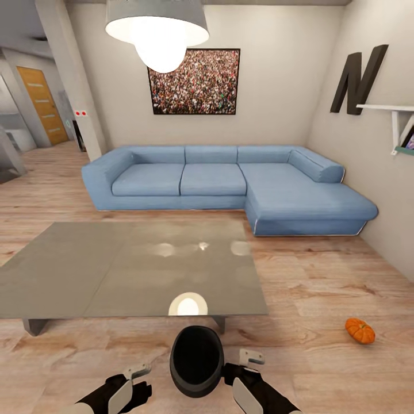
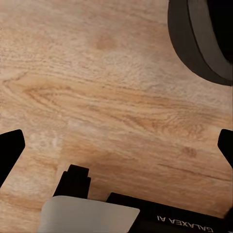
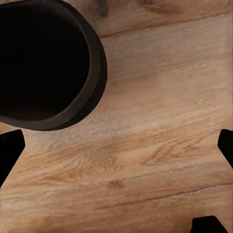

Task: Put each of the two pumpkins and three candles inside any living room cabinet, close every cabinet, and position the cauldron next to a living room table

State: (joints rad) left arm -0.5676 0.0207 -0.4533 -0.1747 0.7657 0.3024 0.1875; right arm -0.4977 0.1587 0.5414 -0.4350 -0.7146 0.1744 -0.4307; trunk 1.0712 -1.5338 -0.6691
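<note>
Left tool (image 1: 131,379) and right tool (image 1: 244,374): both released, flanking the cauldron (image 1: 196,361) without contact. Cauldron stands on the wood floor (image 1: 322,287), just beside the grey surface (image 1: 115,270). One pumpkin (image 1: 360,330) lies rightward. Beyond: blue sofa (image 1: 230,181).

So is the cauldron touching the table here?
Apart. The head view shows wood floor between the cauldron and the table edge and leg.

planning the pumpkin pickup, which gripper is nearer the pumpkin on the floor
Right. The right gripper sits beside the cauldron on the side toward the pumpkin; the left gripper is on the cauldron's far side, farther away.
</note>
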